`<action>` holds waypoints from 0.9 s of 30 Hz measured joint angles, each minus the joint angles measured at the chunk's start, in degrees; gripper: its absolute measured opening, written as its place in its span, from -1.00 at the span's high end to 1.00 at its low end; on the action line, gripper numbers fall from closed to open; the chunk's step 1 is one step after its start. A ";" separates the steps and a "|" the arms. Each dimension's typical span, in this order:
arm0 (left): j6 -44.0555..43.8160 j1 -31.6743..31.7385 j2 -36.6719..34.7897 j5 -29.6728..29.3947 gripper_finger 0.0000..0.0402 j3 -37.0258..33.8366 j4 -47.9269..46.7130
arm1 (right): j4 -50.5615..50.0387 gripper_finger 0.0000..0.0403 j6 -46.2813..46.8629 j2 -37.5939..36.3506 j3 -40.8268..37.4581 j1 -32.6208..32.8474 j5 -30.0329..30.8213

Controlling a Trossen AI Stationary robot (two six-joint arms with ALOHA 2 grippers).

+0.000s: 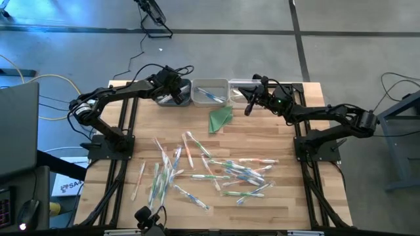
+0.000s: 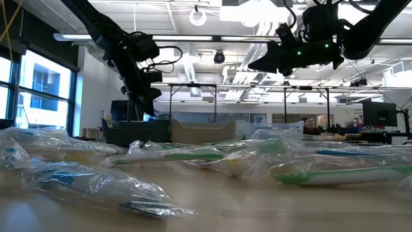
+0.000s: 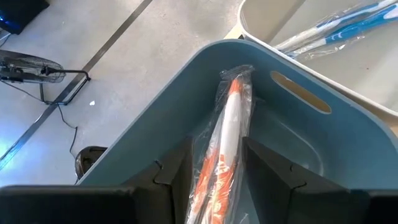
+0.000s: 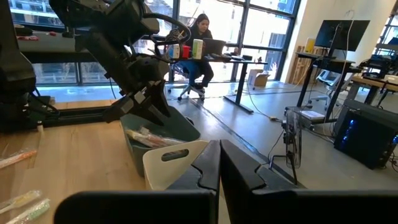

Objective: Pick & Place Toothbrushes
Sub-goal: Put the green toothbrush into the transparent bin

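- From above, my left claw (image 1: 176, 97) hung over the grey-blue plastic bin (image 1: 172, 99) at the far edge of the wooden table (image 1: 282, 203). A white bin (image 1: 210, 92) beside it held blue-handled toothbrushes (image 1: 209, 97). My right claw (image 1: 249, 107) hovered near a third, clear bin (image 1: 244, 85), above the table, beside a folded green triangle (image 1: 220, 118). Dozens of wrapped toothbrushes (image 1: 236, 172) lay scattered across the middle of the table.
- At table level, the plastic-wrapped brushes (image 2: 335, 173) filled the foreground; both my arms hung above them.
- Through my left wrist, my fingers (image 3: 177, 177) stood spread, with an orange-and-white wrapped toothbrush (image 3: 227, 134) between them, its far end lying against the blue bin's wall (image 3: 186, 93). I could not tell whether the pads touched it.
- Through my right wrist, my fingers (image 4: 233, 163) were pressed together on nothing. A person (image 4: 200, 37) sat at a desk far behind.
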 joint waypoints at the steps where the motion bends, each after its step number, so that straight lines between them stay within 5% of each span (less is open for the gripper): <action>1: 0.00 0.00 0.00 0.00 0.33 0.00 0.00 | 0.00 0.99 -0.15 0.00 0.00 -0.01 0.00; 27: -1.60 -0.02 -2.56 2.86 0.33 -0.04 -0.59 | 0.02 0.98 0.51 0.00 0.00 0.00 0.00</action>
